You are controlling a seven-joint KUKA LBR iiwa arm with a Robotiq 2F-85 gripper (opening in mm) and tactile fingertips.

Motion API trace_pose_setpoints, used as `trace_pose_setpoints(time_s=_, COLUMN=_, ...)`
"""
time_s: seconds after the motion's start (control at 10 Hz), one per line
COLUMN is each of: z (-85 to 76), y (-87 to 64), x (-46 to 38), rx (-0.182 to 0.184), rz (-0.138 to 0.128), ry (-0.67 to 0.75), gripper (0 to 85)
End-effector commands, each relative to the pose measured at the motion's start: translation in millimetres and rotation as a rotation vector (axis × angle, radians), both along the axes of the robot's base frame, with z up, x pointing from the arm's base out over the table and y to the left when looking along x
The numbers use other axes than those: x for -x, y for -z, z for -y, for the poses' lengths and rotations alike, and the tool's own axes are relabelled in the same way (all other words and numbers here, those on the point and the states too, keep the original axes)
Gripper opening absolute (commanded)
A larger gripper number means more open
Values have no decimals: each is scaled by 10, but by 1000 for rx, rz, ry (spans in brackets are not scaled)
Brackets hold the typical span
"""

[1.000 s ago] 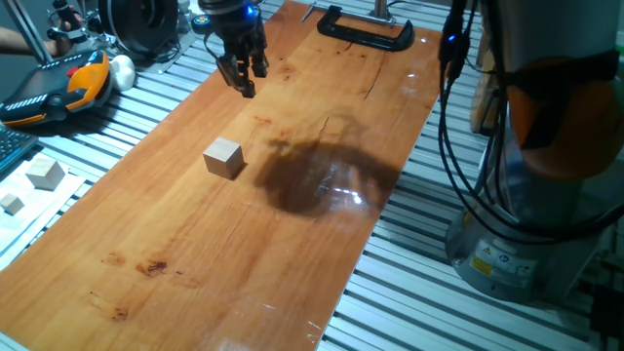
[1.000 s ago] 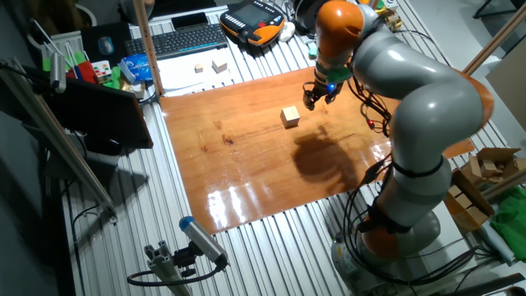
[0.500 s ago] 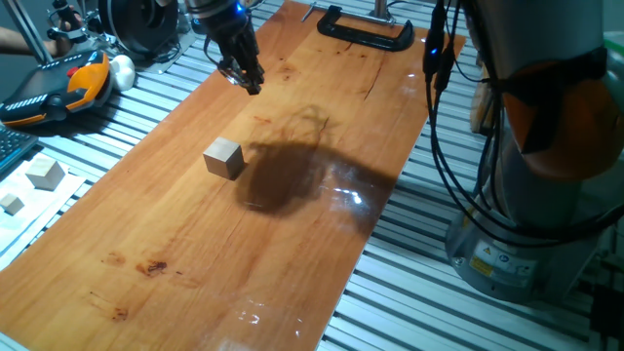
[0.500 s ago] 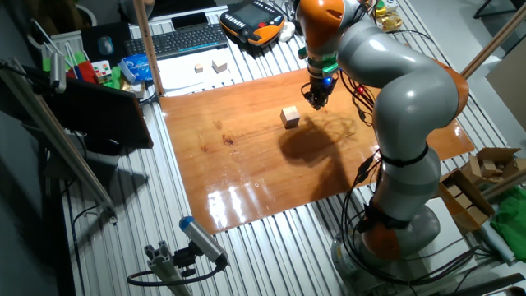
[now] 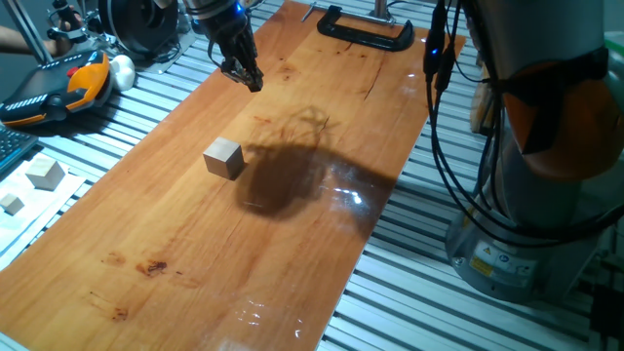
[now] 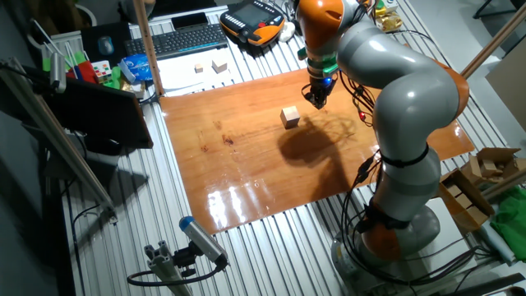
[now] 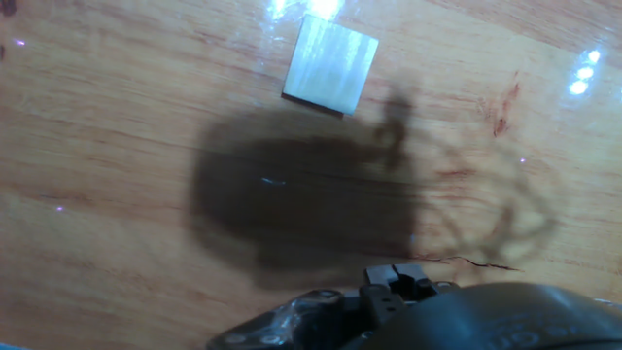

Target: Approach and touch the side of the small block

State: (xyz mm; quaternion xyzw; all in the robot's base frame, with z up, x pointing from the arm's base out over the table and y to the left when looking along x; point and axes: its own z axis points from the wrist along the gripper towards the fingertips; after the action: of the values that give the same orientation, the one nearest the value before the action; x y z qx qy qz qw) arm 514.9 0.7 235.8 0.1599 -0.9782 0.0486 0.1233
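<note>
Gripper [image 5: 249, 80] hangs above the counter [image 5: 195, 244], fingers pointing down, nothing held; looks pressed together in both fixed views but tips are small, so can't tell for sure. Hand view shows only the fingertips, poking up from dark housing at bottom edge. Small block [image 5: 224, 158] sits flat on the counter, well apart from gripper, no contact; in hand view it's up top [image 7: 330, 63], beyond the arm's shadow. Black clamp [image 5: 366, 29] at far counter edge, off to gripper's side. Pale cubes [image 5: 44, 173] off the wood, beyond the block.
</note>
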Motion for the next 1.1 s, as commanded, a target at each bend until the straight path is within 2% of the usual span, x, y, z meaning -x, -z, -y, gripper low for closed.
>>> trace_pose_setpoints(time_s=0.0, z=0, y=1, x=0, rx=2, rz=1, ry=8, gripper=10)
trace_pose_setpoints(time_s=1.0, z=0, y=1, x=0, rx=10, rz=2, ry=29, gripper=10)
